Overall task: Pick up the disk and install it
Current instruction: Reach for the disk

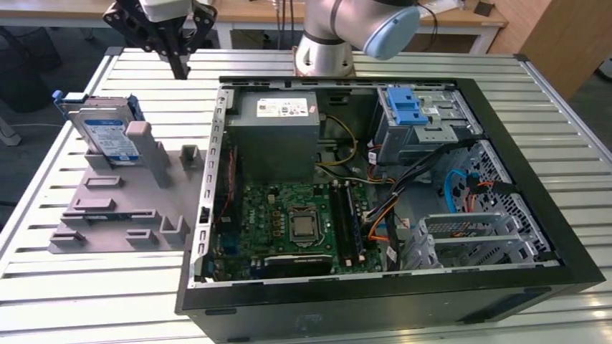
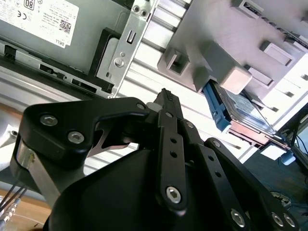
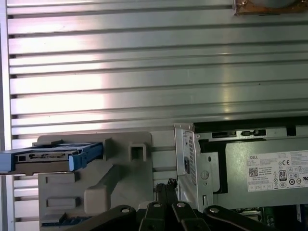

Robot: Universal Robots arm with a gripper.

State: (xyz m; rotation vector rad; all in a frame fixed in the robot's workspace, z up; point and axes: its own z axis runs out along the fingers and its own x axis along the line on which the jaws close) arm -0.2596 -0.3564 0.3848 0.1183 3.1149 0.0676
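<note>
The disk (image 1: 103, 133) stands on edge in a grey plastic holder (image 1: 120, 208) on the exterior view's left; its silver body, white and blue label and blue rails show. The wrist views see it edge-on, disk (image 3: 48, 157) and disk (image 2: 243, 118), resting in the holder. My gripper (image 1: 179, 69) hangs above the slatted table, behind the holder and off the open computer case's back left corner. Its black fingers (image 3: 166, 186) are pressed together with nothing between them, shut and apart from the disk.
The open computer case (image 1: 535, 215) fills the middle and right of the table, with a grey power supply (image 1: 277, 125), the motherboard (image 1: 297, 218), a blue-latched drive cage (image 1: 413, 111) and a metal bay (image 1: 469, 233). The arm's base (image 1: 325, 54) stands behind the case.
</note>
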